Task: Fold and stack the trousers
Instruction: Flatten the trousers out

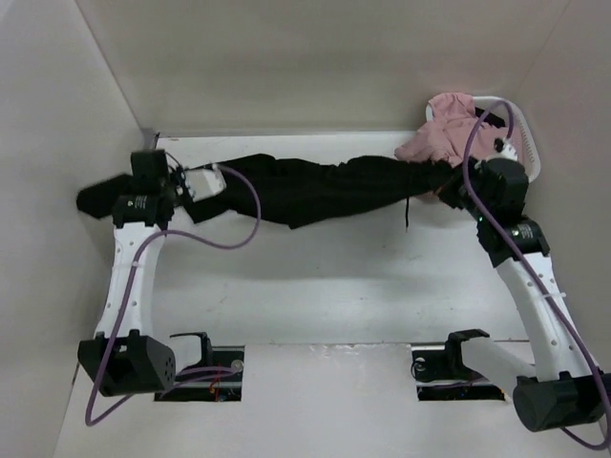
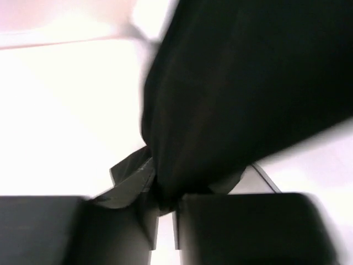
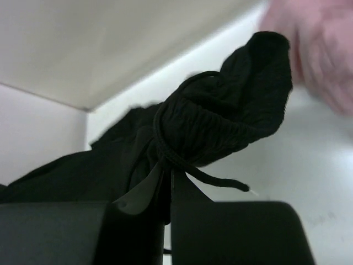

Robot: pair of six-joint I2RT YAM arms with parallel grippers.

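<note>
The black trousers [image 1: 325,189] are stretched out along the far edge of the desk [image 1: 325,286], held at each end by an arm. The left claw [image 1: 202,183] is pinched tight on the cloth near the far left corner. The right claw [image 1: 447,187] is clamped on the bunched waistband near the far right corner, with the drawstring [image 3: 215,179] dangling. Just beside it, a pink garment [image 1: 444,129] spills from a white basket [image 1: 528,148].

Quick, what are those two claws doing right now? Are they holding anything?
Left gripper: closed, pinching one end of the black trousers.
Right gripper: closed, pinching the other end, at the drawstring waistband.
</note>
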